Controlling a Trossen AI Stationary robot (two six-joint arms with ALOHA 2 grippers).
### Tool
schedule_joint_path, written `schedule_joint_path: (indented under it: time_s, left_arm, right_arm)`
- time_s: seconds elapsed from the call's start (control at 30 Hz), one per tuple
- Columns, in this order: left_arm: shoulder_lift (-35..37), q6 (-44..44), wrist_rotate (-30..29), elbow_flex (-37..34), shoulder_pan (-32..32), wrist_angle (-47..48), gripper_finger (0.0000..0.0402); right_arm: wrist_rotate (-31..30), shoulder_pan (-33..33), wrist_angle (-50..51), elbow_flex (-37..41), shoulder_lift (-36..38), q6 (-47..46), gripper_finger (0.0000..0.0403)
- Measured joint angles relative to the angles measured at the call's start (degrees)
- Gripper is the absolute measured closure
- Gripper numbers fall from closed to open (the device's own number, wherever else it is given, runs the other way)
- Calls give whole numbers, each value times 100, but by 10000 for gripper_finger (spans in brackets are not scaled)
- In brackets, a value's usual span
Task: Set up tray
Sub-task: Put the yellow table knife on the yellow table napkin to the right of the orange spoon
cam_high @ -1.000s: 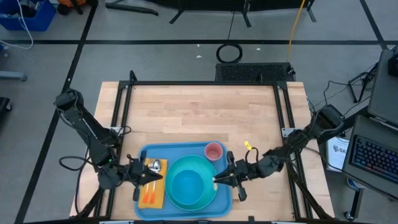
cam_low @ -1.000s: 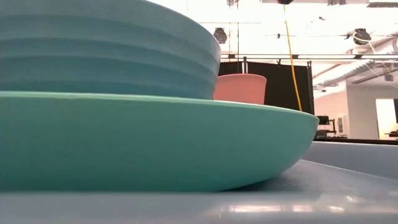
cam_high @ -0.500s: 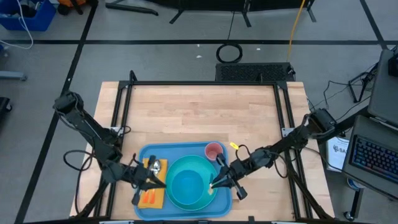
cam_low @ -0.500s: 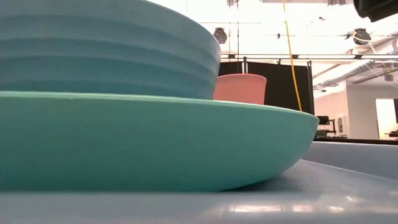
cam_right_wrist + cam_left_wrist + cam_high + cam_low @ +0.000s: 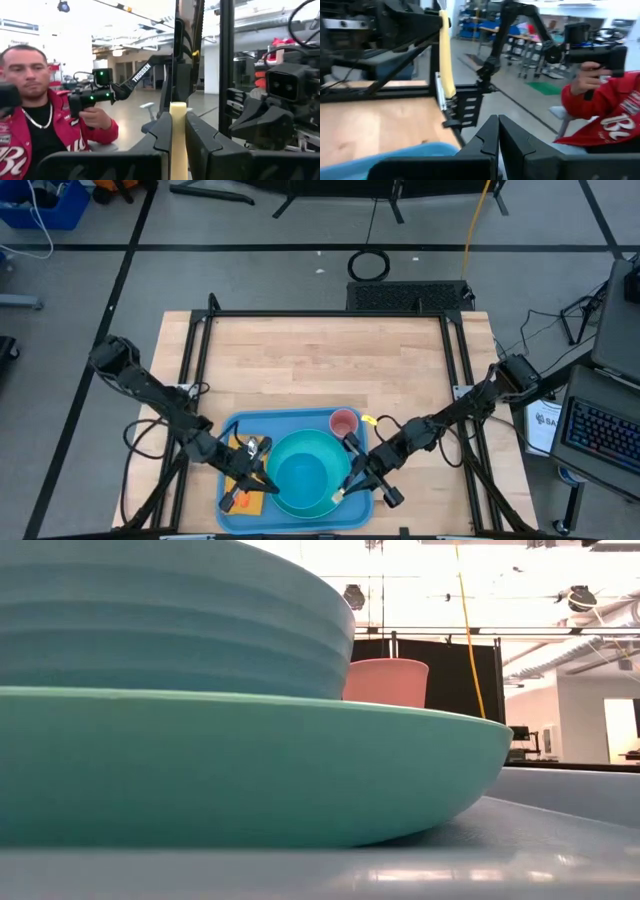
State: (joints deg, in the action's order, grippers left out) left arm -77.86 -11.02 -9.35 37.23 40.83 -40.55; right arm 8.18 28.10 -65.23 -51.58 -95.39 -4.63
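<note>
High view, tray: blue tray (image 5: 290, 420) lay at the near middle of the desk (image 5: 320, 360); teal plate (image 5: 337, 452) with blue bowl (image 5: 300, 477) on it, pink cup (image 5: 344, 423) at the tray's far right corner, orange napkin (image 5: 241, 501) at its left.
High view, left hand: left hand (image 5: 262, 476) had slid right off the napkin area to the plate's left rim; clenched.
High view, right hand: right hand (image 5: 346, 489) had come nearer along the plate's right side to its near right edge, a pale tip showing below it.
Low view: plate (image 5: 250, 770), bowl and cup (image 5: 385, 680) unchanged on the tray; no hand in sight.
Left wrist view: fingers (image 5: 490, 137) pressed together, nothing between them; tray rim below, a person in a red jacket (image 5: 605, 120) beyond the desk.
Right wrist view: right hand clamped on a cream handle (image 5: 178, 130) standing upright between the fingers; what utensil it is, cannot tell.
Meaning for task: looked like the utensil was being brought nearer over the plate's right rim; placing not yet done. Left hand's purpose unclear.
</note>
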Motion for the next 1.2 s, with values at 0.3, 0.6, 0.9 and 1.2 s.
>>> schedule_joint_path:
  time_s: [0.3,0.6,0.9,1.2]
  left_arm:
    - [-436,27,788,0,-578,-805,308]
    - [-672,-108,1073,3,-880,-1110,230]
    - [-1071,-150,1093,2,-966,-1403,224]
    - [-1107,-215,1082,11,-1011,-1674,234]
  right_arm:
    - [404,-174,516,-604,-210,189,384]
    - [719,-418,544,-872,-514,76,384]
    - [726,-477,408,-933,-579,155,384]
    - [724,-640,382,-933,-580,291,384]
